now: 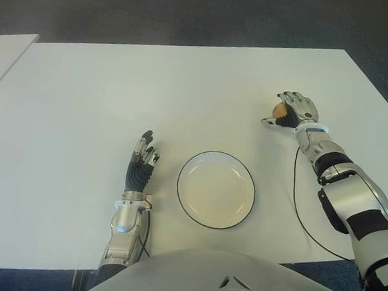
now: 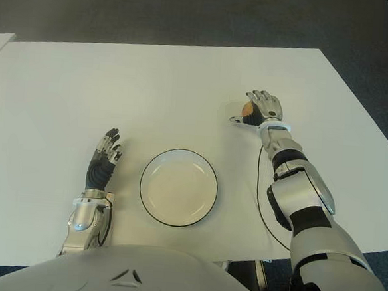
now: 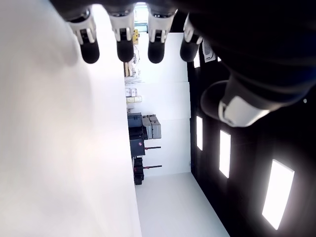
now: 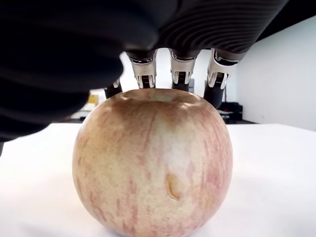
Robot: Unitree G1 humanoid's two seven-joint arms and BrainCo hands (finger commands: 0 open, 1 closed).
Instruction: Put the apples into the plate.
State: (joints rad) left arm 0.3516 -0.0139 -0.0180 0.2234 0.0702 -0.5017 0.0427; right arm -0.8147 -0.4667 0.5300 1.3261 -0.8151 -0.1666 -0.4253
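White table (image 1: pixel 76 111) fills most of the scene, with dark floor (image 1: pixel 190 12) behind its far edge. Nearest, close to the robot's body, the left hand (image 1: pixel 142 156) shows on the table just to the left of the plate (image 1: pixel 184 205). Its fingers (image 3: pixel 90 48) are straight and a little spread, and they hold nothing. The plate is round and white with a thin dark rim, and it has nothing in it. It sits near the front edge, between the two arms. A thin black cable (image 1: pixel 296 206) runs along the table on the right, beside the right arm. Farther back and to the right, well apart from the plate, is the right hand (image 1: pixel 295 111). It reaches over the apple (image 4: pixel 153 163), which stands on the table. The apple is pale yellow with soft red stripes and a small brown mark on its side. In the right wrist view the fingers (image 4: pixel 180 69) curl down over the top and back of the apple, with the tips at its far side, and the dark palm is just above it. I cannot tell for sure how tight the grip is, or whether the hand has closed on the apple at all. Only one apple is in view.
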